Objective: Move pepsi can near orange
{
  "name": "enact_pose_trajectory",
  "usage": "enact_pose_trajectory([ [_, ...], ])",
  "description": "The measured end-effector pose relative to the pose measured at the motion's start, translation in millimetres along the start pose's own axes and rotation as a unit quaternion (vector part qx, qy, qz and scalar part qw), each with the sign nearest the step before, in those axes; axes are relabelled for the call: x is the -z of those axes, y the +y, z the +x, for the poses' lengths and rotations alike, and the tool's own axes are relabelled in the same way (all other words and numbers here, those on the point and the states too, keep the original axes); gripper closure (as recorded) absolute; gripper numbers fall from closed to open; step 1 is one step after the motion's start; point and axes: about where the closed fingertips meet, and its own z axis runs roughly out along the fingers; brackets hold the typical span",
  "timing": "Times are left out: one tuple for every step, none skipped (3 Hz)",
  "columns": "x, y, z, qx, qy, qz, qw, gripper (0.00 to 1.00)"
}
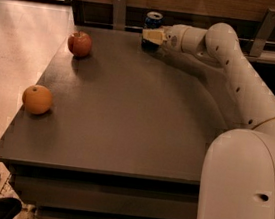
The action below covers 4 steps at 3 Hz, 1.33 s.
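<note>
The pepsi can [153, 19] stands upright at the far edge of the dark table, dark blue with a silver top. My gripper [153, 35] is at the can, in front of its lower half and covering it. The orange [37, 99] lies near the table's left edge, toward the front, far from the can. My white arm [242, 80] reaches in from the right across the table's back right part.
A red apple [79, 44] lies at the back left of the table [126, 120]. A wooden wall with metal brackets [118, 9] runs just behind the can. The robot's white base [242, 196] fills the front right.
</note>
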Motion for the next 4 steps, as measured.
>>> enact_pose_trajectory([
  [0, 0, 0, 0.0, 0.0, 0.0, 1.0, 1.0],
  [7, 11, -11, 0.007, 0.024, 0.006, 0.9997, 1.0],
  [31, 24, -30, 0.015, 0.039, 0.026, 0.9988, 1.0],
  [71, 57, -50, 0.022, 0.048, 0.033, 0.9981, 1.0],
])
